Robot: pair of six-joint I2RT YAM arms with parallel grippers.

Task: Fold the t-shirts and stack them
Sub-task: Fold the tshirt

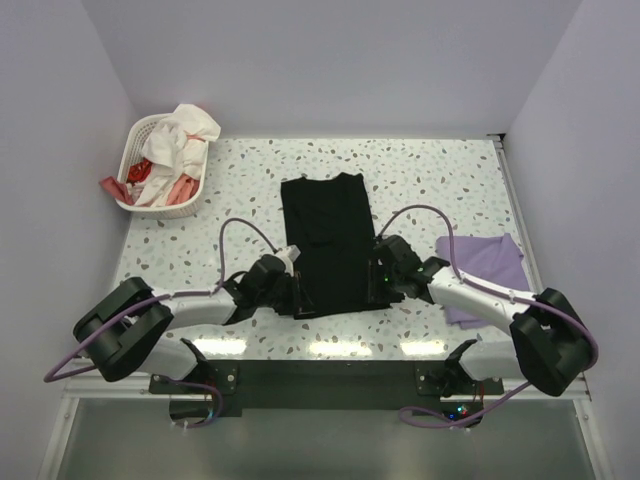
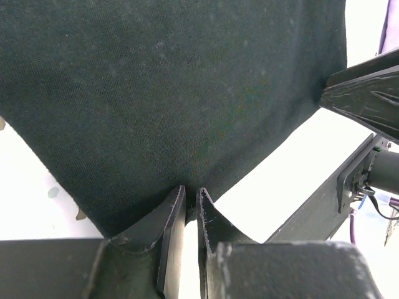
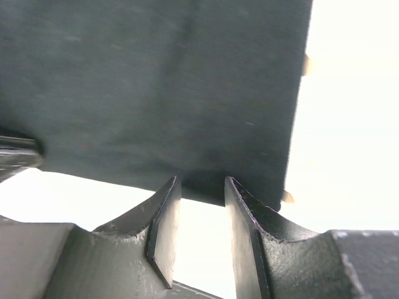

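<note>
With left gripper [image 2: 192,196] pinched on a near corner of the black tee [image 2: 174,93] and right gripper [image 3: 201,187] part open at the same hem, close the right jaws, raise both evenly, keeping the cloth ahead taut, then fold away.

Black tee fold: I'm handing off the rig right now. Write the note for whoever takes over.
Grippers: the left gripper is shut on the near left corner of the black tee. The right gripper is part open at its near right corner, jaws a bit wider.
Black tee: mid-table, already folded to a narrow strip, near edge lying at the grippers.
Purple tee: folded, lying apart on the right of the table.
Basket: far left corner, more clothes in it.
Left to do: fold the black tee's near end over towards the far end, probably once more, then stack the two tees.
</note>
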